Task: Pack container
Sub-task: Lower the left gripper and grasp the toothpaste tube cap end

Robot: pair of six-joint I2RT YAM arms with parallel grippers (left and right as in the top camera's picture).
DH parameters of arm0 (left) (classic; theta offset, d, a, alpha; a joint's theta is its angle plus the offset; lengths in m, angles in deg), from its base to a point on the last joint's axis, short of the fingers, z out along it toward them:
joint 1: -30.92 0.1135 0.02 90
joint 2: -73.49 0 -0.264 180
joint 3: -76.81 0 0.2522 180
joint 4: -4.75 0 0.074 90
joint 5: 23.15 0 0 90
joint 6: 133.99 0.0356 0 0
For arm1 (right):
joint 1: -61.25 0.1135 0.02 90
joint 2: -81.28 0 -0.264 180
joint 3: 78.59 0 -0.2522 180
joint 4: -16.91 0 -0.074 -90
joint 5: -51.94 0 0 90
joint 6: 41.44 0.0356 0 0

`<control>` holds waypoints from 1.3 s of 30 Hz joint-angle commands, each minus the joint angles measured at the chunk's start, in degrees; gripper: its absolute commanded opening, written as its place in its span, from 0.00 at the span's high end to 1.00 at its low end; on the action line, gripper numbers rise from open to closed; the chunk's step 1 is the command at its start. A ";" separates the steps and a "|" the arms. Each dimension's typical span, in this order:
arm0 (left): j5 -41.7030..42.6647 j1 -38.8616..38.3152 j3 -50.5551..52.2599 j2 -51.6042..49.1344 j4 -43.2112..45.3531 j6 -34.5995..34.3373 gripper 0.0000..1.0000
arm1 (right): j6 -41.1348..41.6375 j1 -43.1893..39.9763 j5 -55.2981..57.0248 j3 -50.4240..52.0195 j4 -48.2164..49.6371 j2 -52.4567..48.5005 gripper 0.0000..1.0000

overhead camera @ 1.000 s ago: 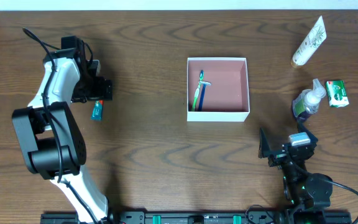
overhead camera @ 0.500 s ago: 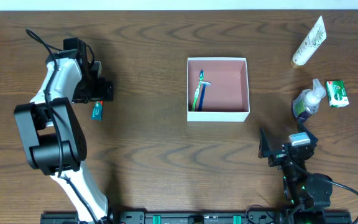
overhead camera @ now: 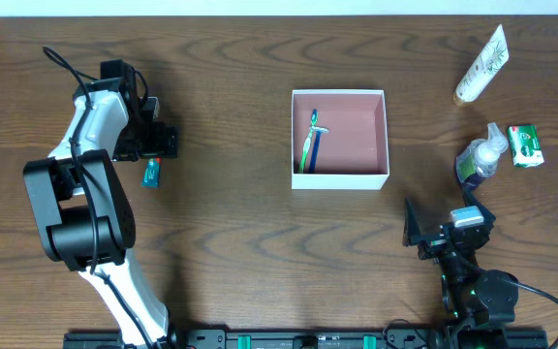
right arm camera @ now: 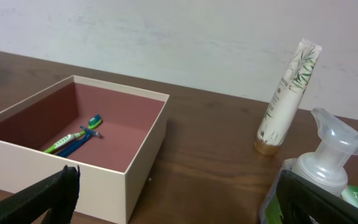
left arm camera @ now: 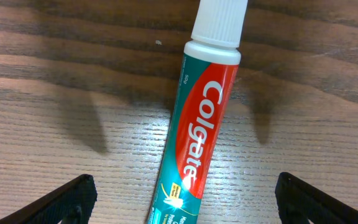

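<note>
Nearest you, the right end effector has its jaws spread wide and holds nothing. Beyond it and to its left, the container sits in the middle of the bench, with a toothbrush and a razor on its pink floor. Your left end effector is well apart from the container, off to its left. Its fingers are wide open either side of a toothpaste tube, not touching it. Farthest, a cream tube sits at the right.
</note>
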 commanded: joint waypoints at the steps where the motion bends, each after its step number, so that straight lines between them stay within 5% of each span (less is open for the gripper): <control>1: 0.39 0.31 0.33 -0.83 -0.07 0.50 0.07 | -0.35 0.42 -0.59 0.13 -0.20 0.11 0.01; 39: 0.39 0.31 4.90 -1.09 3.89 0.07 0.07 | -0.35 0.42 -0.59 0.13 -0.20 0.11 0.01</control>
